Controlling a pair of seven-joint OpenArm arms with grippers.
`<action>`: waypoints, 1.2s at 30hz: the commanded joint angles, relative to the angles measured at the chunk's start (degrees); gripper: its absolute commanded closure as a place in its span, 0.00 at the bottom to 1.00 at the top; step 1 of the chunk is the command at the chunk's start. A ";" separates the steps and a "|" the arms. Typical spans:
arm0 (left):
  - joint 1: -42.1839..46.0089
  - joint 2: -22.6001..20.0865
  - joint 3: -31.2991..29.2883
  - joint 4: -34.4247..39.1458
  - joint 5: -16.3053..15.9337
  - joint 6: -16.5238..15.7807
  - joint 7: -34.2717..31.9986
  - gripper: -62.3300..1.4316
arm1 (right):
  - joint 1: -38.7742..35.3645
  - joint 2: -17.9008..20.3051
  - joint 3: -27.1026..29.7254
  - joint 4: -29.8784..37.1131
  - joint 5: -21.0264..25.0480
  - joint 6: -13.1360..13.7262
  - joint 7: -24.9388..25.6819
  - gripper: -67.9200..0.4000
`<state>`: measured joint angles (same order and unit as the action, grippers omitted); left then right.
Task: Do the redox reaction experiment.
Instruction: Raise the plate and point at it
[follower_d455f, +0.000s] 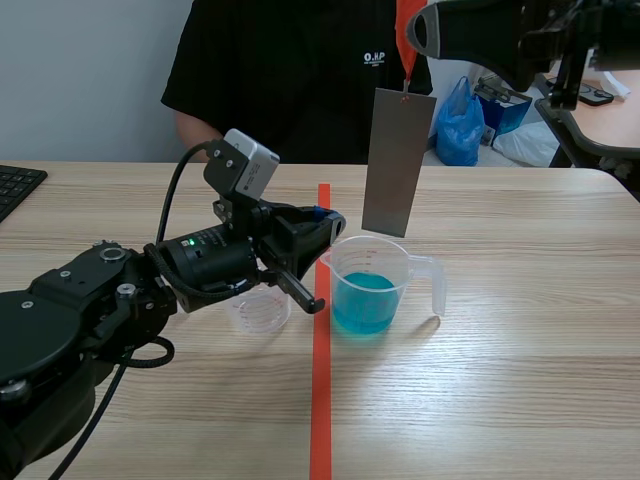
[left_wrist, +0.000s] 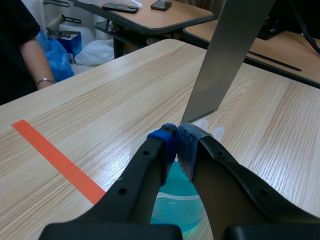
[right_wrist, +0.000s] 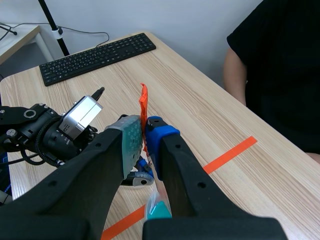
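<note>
Grey, not dunked yet: dangling metal plate (follower_d455f: 398, 160) upper centre by orange tag (right_wrist: 143, 102) in clamped right pincer (right_wrist: 145, 132), empty left pincer shut near rim of mid-frame blue-liquid beaker (follower_d455f: 372, 285). Needs lowering.

Looked like an office room turned robot lab: pale wooden table (follower_d455f: 500, 380) marked with an orange tape line (follower_d455f: 321, 400), black keyboard (right_wrist: 97, 57) at its edge, more desks (left_wrist: 175, 17) behind, a blue plastic bag (follower_d455f: 460, 125) beside them, a stand pole (right_wrist: 49, 20) with cables, plain wall (follower_d455f: 90, 80). The table held a plastic beaker (follower_d455f: 372, 280) of blue liquid, lab-style.
</note>
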<state>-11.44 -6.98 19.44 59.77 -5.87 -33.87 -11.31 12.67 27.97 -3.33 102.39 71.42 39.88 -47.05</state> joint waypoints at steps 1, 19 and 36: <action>-0.96 0.28 -0.17 1.03 -0.55 0.11 -0.66 0.93 | 1.29 0.26 0.81 0.96 1.31 0.02 0.83 0.97; -0.13 -4.11 -1.60 1.86 -0.81 0.26 -0.81 0.93 | 1.29 0.24 0.81 0.96 1.31 0.02 0.85 0.97; 34.64 -27.36 -29.33 17.25 2.40 0.28 -5.53 0.93 | 1.29 0.26 0.81 0.96 1.31 0.02 0.85 0.97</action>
<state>21.80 -35.18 -9.41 77.32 -3.42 -33.67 -15.40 12.67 27.97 -3.33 102.39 71.42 39.88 -47.05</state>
